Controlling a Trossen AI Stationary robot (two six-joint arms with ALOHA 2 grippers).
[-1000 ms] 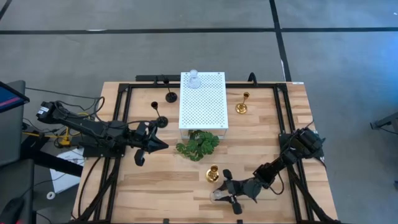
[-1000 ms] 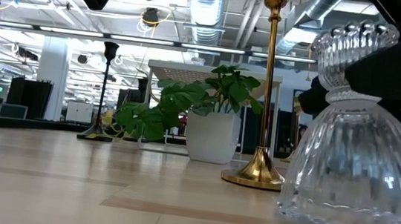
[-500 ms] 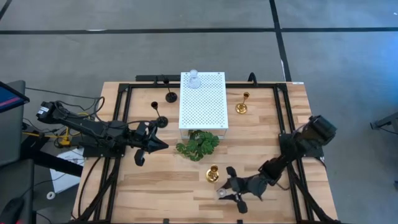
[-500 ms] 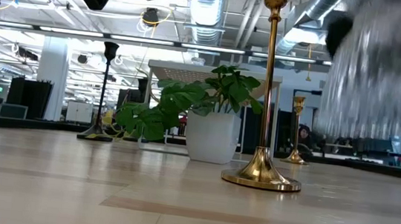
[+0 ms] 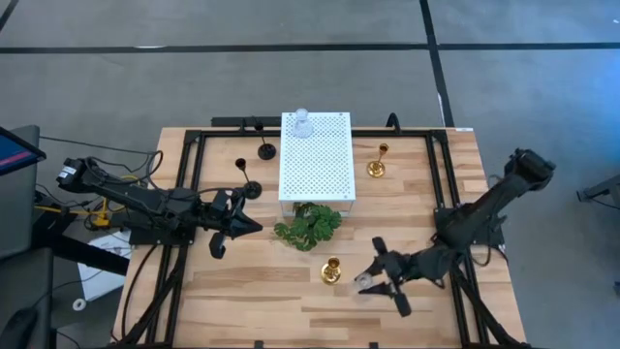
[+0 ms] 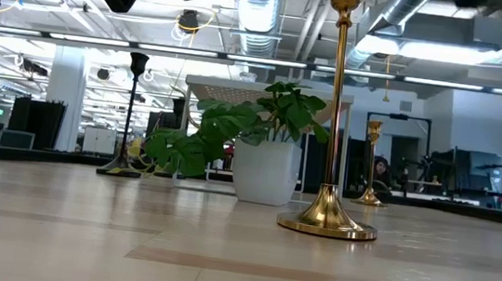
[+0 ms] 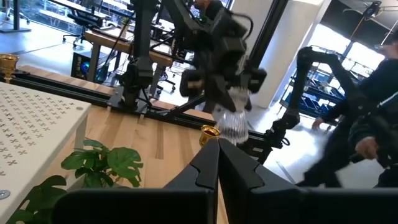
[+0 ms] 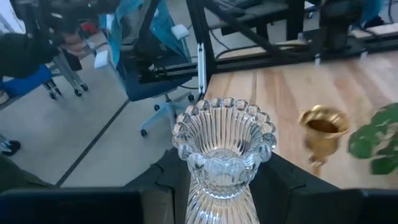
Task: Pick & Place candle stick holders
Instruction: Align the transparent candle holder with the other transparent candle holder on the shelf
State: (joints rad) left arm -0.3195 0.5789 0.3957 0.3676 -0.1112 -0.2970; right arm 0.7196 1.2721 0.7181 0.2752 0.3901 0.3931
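The bench [image 5: 242,291] carries a white perforated stand [image 5: 316,155], likely the drop-off. The right end effector [image 5: 373,278] grasps a clear glass holder [image 8: 222,146] lifted beside the gold holder [image 5: 331,271]; the left end effector [image 5: 254,226] waits clenched, empty.

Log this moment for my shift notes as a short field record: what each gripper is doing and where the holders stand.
right gripper: shut on ribbed clear glass candle holder, lifted off the table
left gripper: shut, empty, waiting left of green leafy sprig
white perforated platform: second clear glass holder
wooden table: two gold holders, two black holders
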